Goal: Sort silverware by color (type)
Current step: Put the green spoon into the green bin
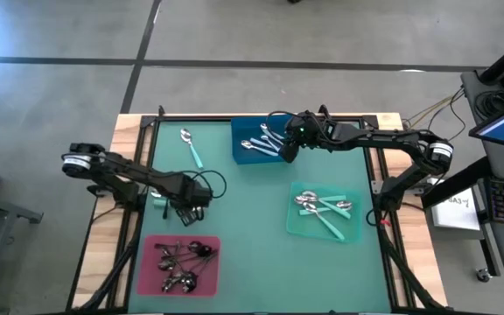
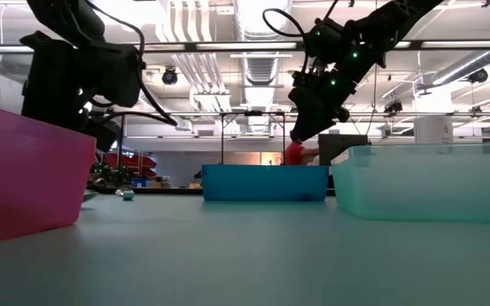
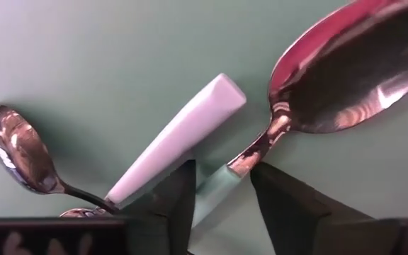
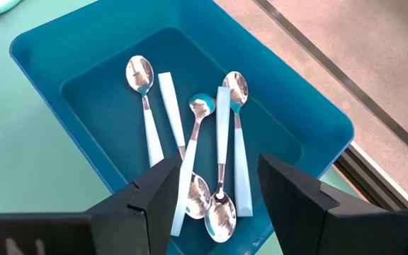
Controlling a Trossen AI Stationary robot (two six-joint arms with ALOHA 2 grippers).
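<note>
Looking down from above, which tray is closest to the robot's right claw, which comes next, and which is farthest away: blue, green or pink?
1. Blue tray: the right claw hangs at its edge, at the table's far side.
2. Green tray: on the right side, nearer the front.
3. Pink tray: at the front left corner, across the table.

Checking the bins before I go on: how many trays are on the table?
3: the pink tray nearest the left arm, the blue tray at the far edge under the right tool, and the green tray on the right side. None look hidden.
</note>
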